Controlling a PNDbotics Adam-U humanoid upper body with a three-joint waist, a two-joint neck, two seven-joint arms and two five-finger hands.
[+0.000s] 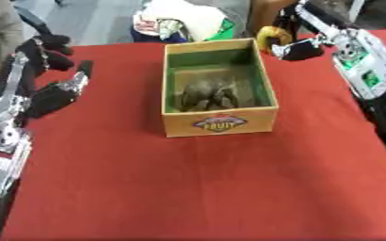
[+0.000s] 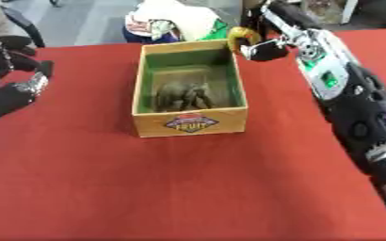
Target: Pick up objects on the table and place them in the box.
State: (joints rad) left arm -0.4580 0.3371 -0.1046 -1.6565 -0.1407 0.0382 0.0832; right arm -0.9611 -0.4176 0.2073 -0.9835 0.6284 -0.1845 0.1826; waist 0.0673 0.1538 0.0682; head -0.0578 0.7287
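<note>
Step in hand looked like the carry: right hand [image 1: 299, 47] was up at the far right corner of the box [image 1: 219, 123], fingers curled round a small yellow-orange object [image 1: 269, 36]. Couldn't make out what the object was, just a rounded yellow shape with a darker patch. It sat just outside the box's far right corner, not over the opening yet.

Box was wooden, green lining, a "FRUIT" label on the near wall, standing on the red tablecloth [image 1: 188, 188]. 1 item already inside: a dark grey-brown lumpy thing [image 1: 209, 94] on the box floor, toward the near side.

Left hand [image 1: 52, 89] was idle at the left edge, raised above the cloth, well apart from the box, fingers relaxed and holding nothing.

Next move, as I judged it: bring the right hand leftward over the opening, lower past the rim, then release. The far half of the box floor looked free, so aim there.
</note>
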